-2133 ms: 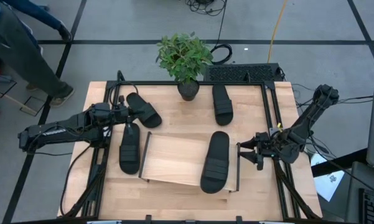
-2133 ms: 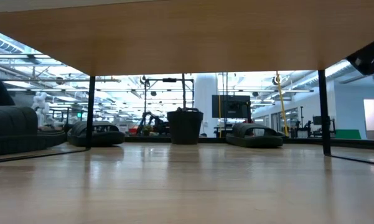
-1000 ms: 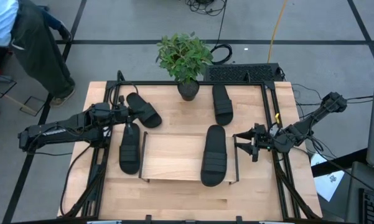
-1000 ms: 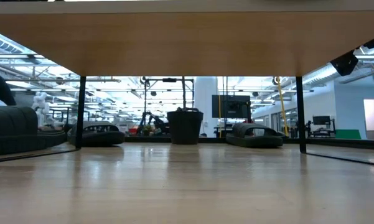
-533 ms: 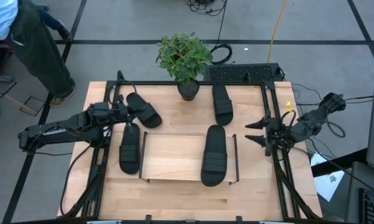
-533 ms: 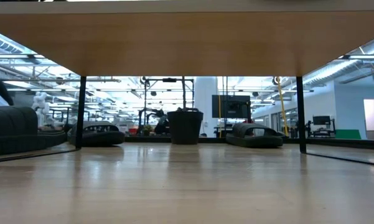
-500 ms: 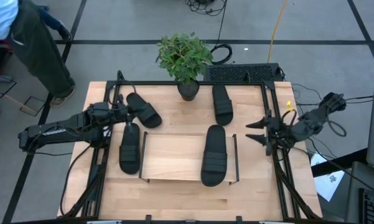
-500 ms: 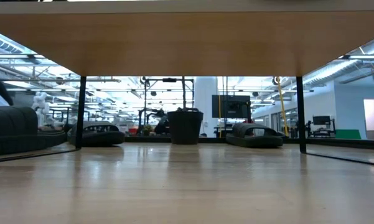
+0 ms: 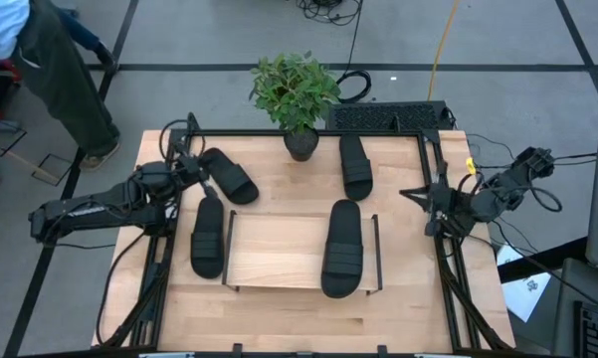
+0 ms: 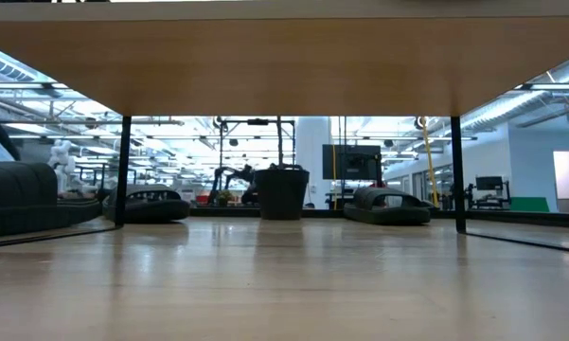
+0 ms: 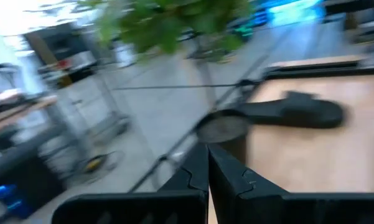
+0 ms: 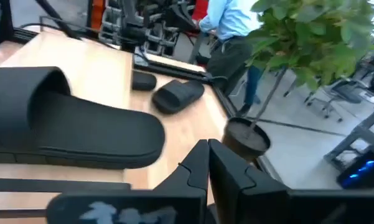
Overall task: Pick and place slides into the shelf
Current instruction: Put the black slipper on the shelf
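One slide lies on the shelf near the table's front edge; three rest on the table. Both the left gripper and right gripper have closed, empty fingers.

The slides are seen as matte black, rubbery-looking material with ribbed strap bands, and the one on the shelf lies on a smooth, pale wood board framed at its ends by thin black metal wire. The table is made of light, fine-grained wood with a faint sheen in the low view, and it is bordered by black metal rails. The plant pot near the far edge is shown in dull dark plastic beneath soft green leaves.
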Controlling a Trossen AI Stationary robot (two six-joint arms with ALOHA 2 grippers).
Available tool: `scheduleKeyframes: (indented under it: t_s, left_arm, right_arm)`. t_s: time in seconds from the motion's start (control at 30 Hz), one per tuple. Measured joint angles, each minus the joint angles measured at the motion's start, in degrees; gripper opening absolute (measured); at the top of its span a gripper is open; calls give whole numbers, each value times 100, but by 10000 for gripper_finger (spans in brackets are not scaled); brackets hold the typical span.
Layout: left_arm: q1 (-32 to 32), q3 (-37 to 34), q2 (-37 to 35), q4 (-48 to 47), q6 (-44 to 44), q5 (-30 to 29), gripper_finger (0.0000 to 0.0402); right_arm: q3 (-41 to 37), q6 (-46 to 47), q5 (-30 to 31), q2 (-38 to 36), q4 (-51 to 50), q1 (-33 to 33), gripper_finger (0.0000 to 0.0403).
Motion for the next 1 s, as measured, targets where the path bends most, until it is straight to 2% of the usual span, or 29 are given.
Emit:
scheduleKeyframes:
  t_s: [0.1,0.2,0.3,0.4,0.47,0.67,0.8,0.9,1.0]
  left_arm:
    - [0,0,-169,-5,163,-223,5]
    - [0,0,-413,-7,261,29,5]
    - [0,3,-666,-1,462,657,5]
    - [72,4,-905,-5,619,1705,5]
    - [185,4,-1041,-28,666,2247,5]
    - [731,4,-1123,-141,577,2469,5]
    - [1218,4,-1043,-111,655,3101,5]
    - [1658,4,-871,38,715,3728,5]
    - [2113,4,-582,263,683,4286,5]
  right_arm:
    - [209,-6,-41,-361,-192,-30,1]
    - [500,79,-299,-834,-525,-34,1]
    - [586,-44,-547,-1287,-697,-34,0]
    - [558,-138,-1269,-1727,-715,-9,0]
    - [470,-264,-1532,-1868,-634,39,0]
    - [205,-479,-1573,-1785,-535,204,0]
    - [160,-450,-1500,-1766,-350,270,0]
    - [119,-45,-1343,-1824,-353,292,0]
    - [-221,88,-1328,-1840,-72,292,0]
